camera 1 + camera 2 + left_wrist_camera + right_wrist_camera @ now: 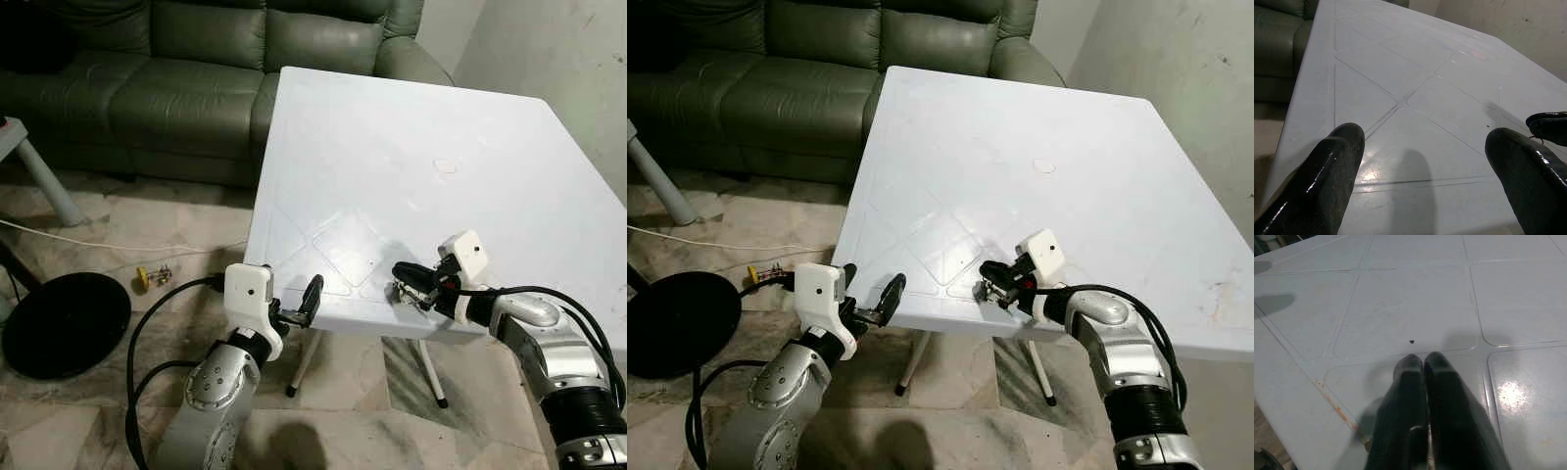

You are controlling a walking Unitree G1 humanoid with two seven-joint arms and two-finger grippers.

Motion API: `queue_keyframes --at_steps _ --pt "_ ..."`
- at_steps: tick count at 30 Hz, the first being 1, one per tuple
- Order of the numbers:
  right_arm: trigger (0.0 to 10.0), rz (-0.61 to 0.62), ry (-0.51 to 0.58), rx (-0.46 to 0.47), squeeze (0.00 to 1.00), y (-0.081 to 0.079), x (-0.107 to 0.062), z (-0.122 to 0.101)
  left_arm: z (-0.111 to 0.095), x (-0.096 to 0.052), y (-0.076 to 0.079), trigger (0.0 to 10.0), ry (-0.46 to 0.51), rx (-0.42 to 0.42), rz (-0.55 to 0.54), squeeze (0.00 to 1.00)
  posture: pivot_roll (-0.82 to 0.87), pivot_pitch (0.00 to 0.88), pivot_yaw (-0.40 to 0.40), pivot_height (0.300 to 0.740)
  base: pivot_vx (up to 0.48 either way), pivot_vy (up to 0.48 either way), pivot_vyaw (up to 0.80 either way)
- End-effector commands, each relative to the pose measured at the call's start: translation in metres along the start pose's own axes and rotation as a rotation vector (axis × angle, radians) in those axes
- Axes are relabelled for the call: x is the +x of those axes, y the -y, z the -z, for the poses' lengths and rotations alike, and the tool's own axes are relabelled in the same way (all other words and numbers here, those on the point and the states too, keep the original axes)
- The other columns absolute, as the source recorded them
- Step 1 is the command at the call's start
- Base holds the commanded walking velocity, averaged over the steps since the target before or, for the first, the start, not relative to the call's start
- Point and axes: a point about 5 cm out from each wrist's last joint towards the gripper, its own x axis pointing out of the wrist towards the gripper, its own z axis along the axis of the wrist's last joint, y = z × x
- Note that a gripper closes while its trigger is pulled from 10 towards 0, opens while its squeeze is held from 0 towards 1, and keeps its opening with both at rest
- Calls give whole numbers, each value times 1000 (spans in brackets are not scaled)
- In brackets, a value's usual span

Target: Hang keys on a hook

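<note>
Large white plastic tabletop (392, 176) with moulded diamond lines, standing before a green leather sofa (196, 69). The right tool (404, 279) lies low over the near edge, fingers pressed together, apparently pinching a small dark metal bunch, probably the keys (400, 292), hanging just beneath its tips. The left tool (312, 299), fingers spread, waits beside the same edge, well apart from the right tool. The right arm carries the load; the hook's direction cannot be told.
</note>
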Motion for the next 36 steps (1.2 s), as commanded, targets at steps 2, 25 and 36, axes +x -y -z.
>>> queue_keyframes --at_steps 2,25,36 --pt "10000 36 -10 7 1000 9 -5 -1 -4 0 3 10000 14 -9 6 0 84 134 -123 740 0 0 0" --pt "10000 -5 -39 -34 0 7 -6 3 -4 1 4 10000 19 -12 4 0 82 133 -125 740 0 0 0" --pt "10000 18 -11 -18 0 10 -5 2 -5 1 4 10000 21 -15 4 0 84 134 -125 740 0 0 0"
